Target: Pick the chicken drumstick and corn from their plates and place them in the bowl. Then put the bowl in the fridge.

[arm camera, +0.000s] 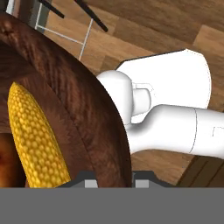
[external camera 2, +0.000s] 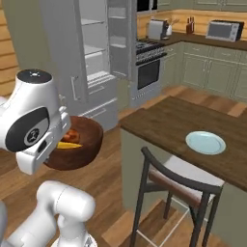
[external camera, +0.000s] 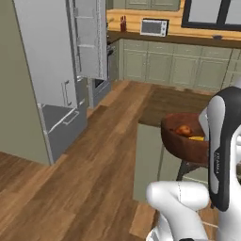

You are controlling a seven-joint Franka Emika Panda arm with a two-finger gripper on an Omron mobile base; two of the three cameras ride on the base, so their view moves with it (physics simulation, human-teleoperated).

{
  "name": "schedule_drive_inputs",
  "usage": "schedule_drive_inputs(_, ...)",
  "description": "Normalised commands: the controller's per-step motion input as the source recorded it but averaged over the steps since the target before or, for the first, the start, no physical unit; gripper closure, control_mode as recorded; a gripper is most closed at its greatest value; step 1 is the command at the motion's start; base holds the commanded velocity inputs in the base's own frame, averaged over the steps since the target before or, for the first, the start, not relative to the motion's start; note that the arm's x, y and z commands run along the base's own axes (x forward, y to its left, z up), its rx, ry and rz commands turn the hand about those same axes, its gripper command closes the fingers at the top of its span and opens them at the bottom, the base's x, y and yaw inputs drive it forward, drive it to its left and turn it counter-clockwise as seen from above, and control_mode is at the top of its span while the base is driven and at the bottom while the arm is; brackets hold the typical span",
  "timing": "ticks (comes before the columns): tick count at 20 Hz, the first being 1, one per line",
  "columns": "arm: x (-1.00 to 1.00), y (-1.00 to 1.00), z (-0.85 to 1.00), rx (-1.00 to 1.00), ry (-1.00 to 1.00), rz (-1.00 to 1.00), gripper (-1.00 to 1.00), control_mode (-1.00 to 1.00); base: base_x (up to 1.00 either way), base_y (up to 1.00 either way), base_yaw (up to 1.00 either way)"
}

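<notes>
The gripper (arm camera: 110,178) is pinching the rim of the bowl (external camera 2: 82,144), carrying it above the wooden floor; the corn (arm camera: 37,135) and chicken drumstick (external camera: 184,130) are lying inside; the open fridge (external camera: 82,52) is standing ahead to the left, well apart.

Kitchen background: appliances, cabinets, island counter, stool.
Microwave (external camera: 154,27) on wood countertop (external camera: 188,39) by the back wall, green cabinets (external camera: 174,66) below it, dark-framed window (external camera: 212,13) above right. Right base view: stove with oven (external camera 2: 148,72), toaster (external camera 2: 157,29) and knife block (external camera 2: 190,26) on the counter behind it. Dark wood island counter (external camera 2: 169,123) nearer, dark stool (external camera 2: 178,185) with white seat just beside it. Wood plank floor (external camera: 94,155).
</notes>
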Motion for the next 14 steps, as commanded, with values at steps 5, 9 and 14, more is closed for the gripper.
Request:
schedule_drive_inputs(5, 0.00, 0.00, 0.00, 0.00, 0.00, 0.00, 1.00, 1.00, 1.00, 0.93, -0.52)
schedule_drive_inputs(9, 0.00, 0.00, 0.00, 0.00, 0.00, 0.00, 1.00, 1.00, 1.00, 0.95, -0.54)
schedule_drive_inputs(14, 0.00, 0.00, 0.00, 0.00, 0.00, 0.00, 1.00, 1.00, 0.86, 0.98, -0.50)
